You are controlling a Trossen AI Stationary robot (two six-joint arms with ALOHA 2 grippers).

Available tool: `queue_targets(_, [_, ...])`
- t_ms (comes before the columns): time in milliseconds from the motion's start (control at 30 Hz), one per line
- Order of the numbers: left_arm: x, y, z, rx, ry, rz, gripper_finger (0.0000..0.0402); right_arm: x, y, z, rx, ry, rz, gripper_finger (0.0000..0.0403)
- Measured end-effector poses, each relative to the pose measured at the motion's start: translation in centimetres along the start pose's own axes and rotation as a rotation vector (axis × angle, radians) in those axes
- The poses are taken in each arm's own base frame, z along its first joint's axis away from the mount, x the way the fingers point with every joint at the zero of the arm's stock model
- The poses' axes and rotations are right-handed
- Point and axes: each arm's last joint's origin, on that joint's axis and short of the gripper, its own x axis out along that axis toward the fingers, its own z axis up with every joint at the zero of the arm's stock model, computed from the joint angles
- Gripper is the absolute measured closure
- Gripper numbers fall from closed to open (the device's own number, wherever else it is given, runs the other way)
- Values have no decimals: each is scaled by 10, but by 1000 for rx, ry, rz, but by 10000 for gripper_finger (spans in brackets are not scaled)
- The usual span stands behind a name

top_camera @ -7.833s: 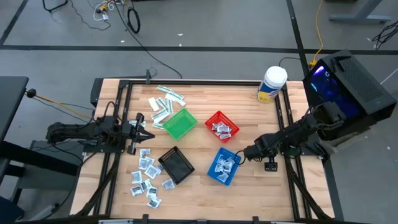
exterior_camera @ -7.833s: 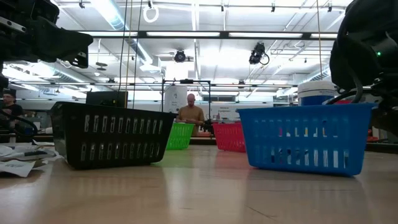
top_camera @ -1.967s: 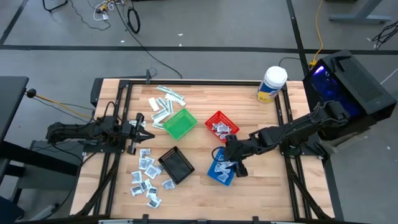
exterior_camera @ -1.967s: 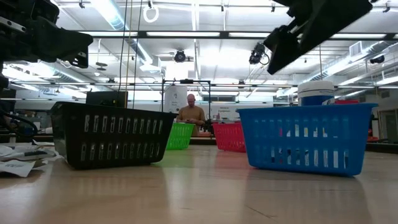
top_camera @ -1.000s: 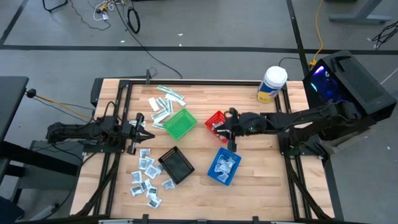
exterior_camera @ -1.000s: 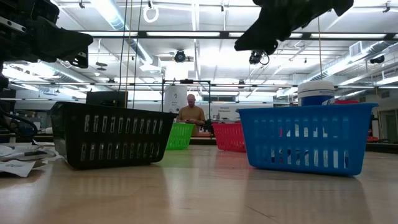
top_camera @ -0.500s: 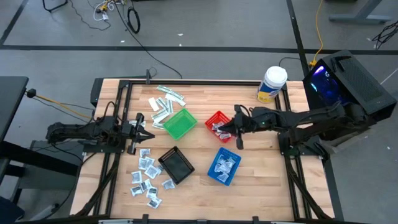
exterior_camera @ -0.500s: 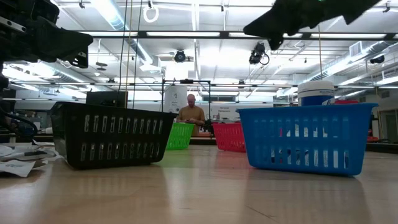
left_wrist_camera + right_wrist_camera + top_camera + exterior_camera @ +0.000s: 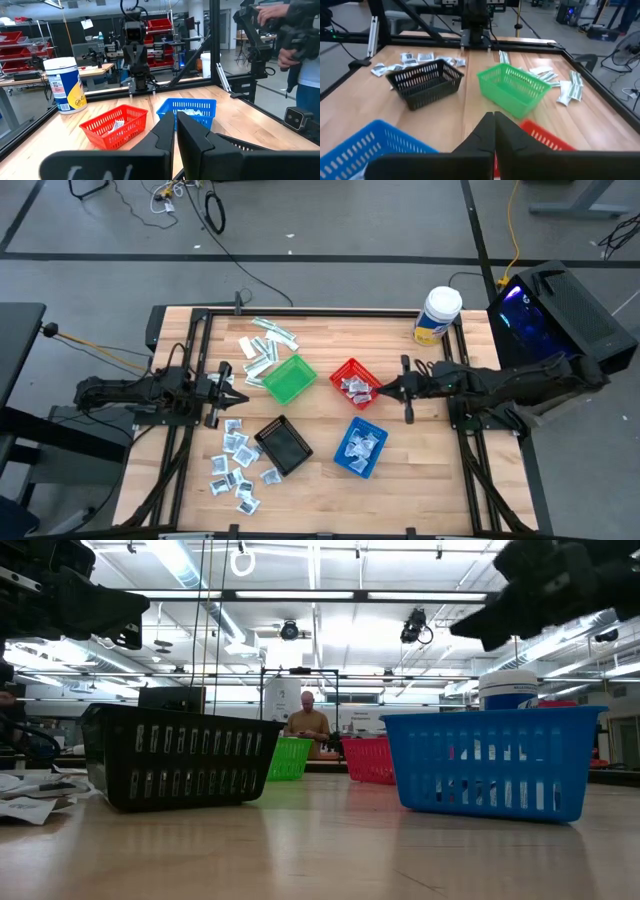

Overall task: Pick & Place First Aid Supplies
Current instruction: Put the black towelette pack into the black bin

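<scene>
Right gripper [image 9: 383, 390]: we find it right of centre in the high view, at the red basket [image 9: 357, 384]; jaws pressed together, nothing seen between them.
Left gripper [image 9: 240, 394]: parked at the left edge of the tabletop [image 9: 320, 480]; jaws together, nothing held.
First aid supplies: we note squarish sachets [image 9: 235, 468] loose at lower left beside the black basket [image 9: 284, 446], narrow strips [image 9: 263, 343] upper left by the green basket [image 9: 288, 378], and some packets already in the red basket and blue basket [image 9: 360, 447].
Handling: we judge them light, thin, limp and slippery; best pinched at an edge or a raised corner.
Views: the high view alone shows every pile; the right wrist view shows the closed jaws that the high view leaves uncertain.
</scene>
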Motion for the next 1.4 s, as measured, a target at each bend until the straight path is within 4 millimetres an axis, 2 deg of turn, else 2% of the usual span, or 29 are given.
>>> queue_targets(300, [0, 0, 0, 0, 0, 0, 376, -19, 1, -30, 1, -28, -2, 401])
queue_targets(700, [0, 0, 0, 0, 0, 0, 376, -28, 3, -58, 1, -27, -12, 401])
queue_targets(1400, [0, 0, 0, 0, 0, 0, 376, -44, 4, -70, 2, -113, 10, 401])
